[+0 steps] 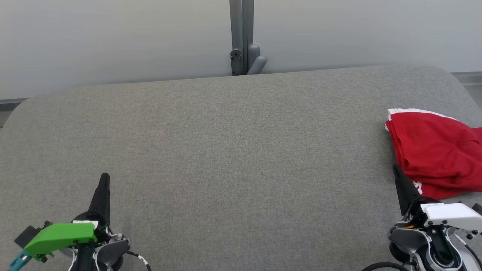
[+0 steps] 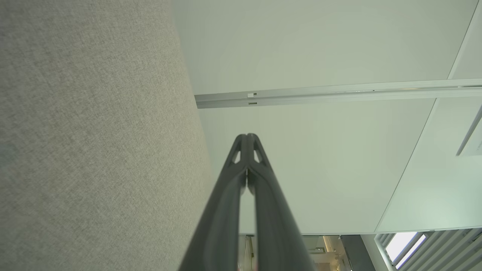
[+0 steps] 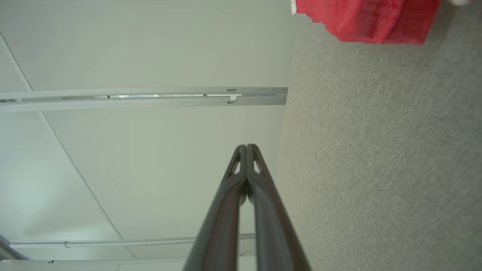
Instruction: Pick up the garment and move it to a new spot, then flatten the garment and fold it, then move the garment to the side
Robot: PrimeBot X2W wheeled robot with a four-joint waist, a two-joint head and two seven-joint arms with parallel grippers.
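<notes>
A folded red garment (image 1: 437, 152) with white trim lies at the far right of the grey fabric table (image 1: 233, 150), running off the head view's right edge. A corner of the garment (image 3: 369, 19) shows at the top of the right wrist view. My right gripper (image 1: 396, 168) is shut and empty, its tip just beside the garment's near-left edge. My left gripper (image 1: 105, 177) rests at the lower left, far from the garment, also shut with nothing in it. Each wrist view shows its own fingers pressed together: left gripper (image 2: 247, 135), right gripper (image 3: 246, 146).
A pale wall with a grey vertical post (image 1: 243, 37) stands behind the table's far edge. The table's corners are rounded. Wall panels and a rail (image 2: 339, 92) show beyond the table in the wrist views.
</notes>
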